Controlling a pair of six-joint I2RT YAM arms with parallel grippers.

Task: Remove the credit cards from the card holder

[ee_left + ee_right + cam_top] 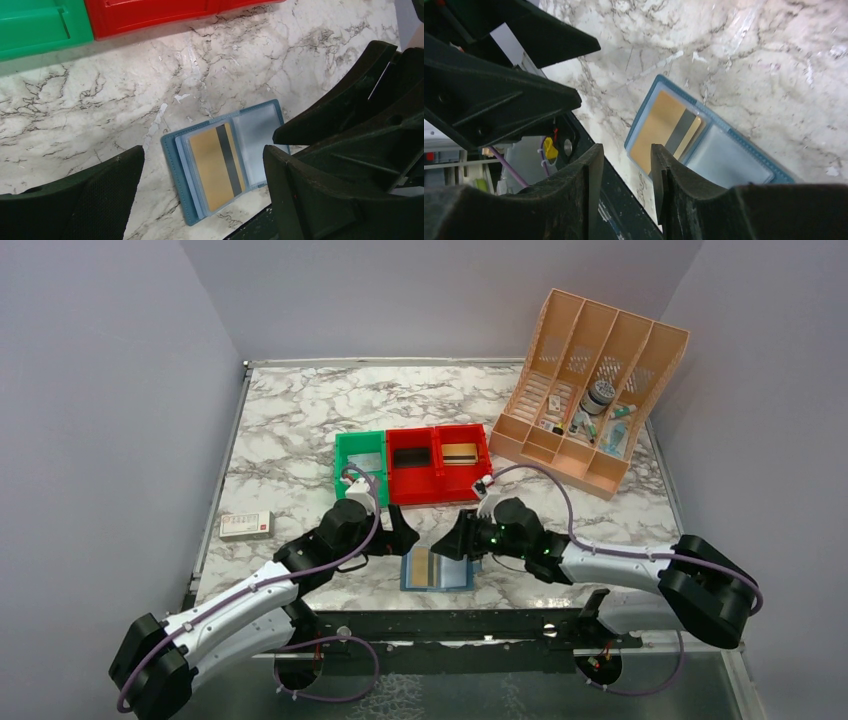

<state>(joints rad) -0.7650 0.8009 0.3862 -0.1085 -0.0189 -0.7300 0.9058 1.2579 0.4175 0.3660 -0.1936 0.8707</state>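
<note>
Marble, white with grey veins, tops the table point(300, 410) in all our views. At the left edge of the overhead view lies a flat white-and-red box point(246, 525), well apart from everything else.

Further right, the left gripper point(405, 538) hangs low over the near part of the table. In its own wrist view its fingers point(100, 200) stand wide apart with nothing between them.

Behind it, at mid-frame, a green bin point(342, 465) touches a pair of red bins point(430, 490). The right-hand red one holds a flat tan piece point(460, 453) that we take for a card.

At lower centre, close to the table's near edge, the card holder point(437, 570) lies spread flat with its inner faces up, between the tips of the two grippers. Its left panel shows a tan-gold card point(215, 170) with a dark stripe, tucked in a clear pocket. The right panel point(257, 145) looks pale grey, and we cannot tell whether that is a card or only the pocket.

Just right of the holder the right gripper point(445, 545) reaches in from the lower right. Its fingers point(569, 200) are parted by a narrow gap and grip nothing, and the holder shows beyond them. Neither gripper touches the holder.

At upper right a peach file rack point(560, 325) holds small items.
</note>
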